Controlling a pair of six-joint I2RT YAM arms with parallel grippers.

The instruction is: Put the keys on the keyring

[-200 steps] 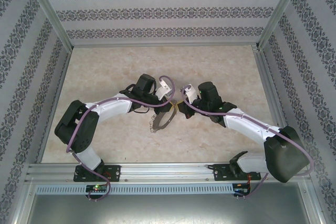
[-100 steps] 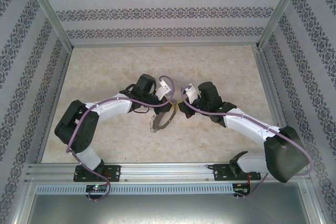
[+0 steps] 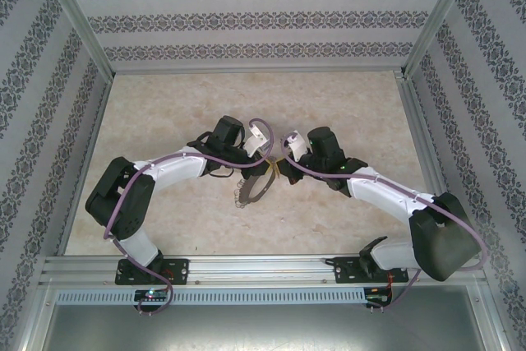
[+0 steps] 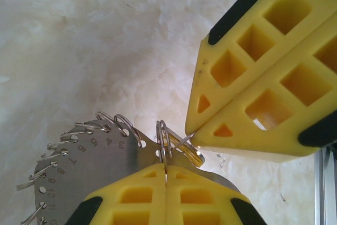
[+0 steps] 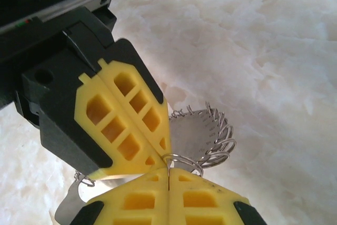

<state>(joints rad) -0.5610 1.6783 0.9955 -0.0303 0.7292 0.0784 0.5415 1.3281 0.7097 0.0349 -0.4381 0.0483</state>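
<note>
The keyring (image 3: 251,191) is a thin metal plate (image 4: 89,167) stamped with numbers and fringed with small split rings. It hangs above the table between the two arms. My left gripper (image 3: 268,168) (image 4: 166,171) is shut on one of its split rings (image 4: 164,140). My right gripper (image 3: 282,166) (image 5: 167,172) is shut tip to tip against the left one. Its yellow fingertips (image 4: 210,125) pinch the thin greyish blade of the key, whose gold head (image 4: 192,156) lies against the held ring. In the right wrist view the ring loop (image 5: 184,162) sits at my right fingertips, beside the left fingers (image 5: 124,125).
The table top (image 3: 164,104) is pale marble-patterned. Patterned walls and aluminium posts enclose it on three sides. An aluminium rail (image 3: 263,267) carrying both arm bases runs along the near edge. Purple cables loop over both wrists.
The right arm has edged slightly left toward the left gripper. The left arm and the keyring have stayed put. Both grippers remain shut.
</note>
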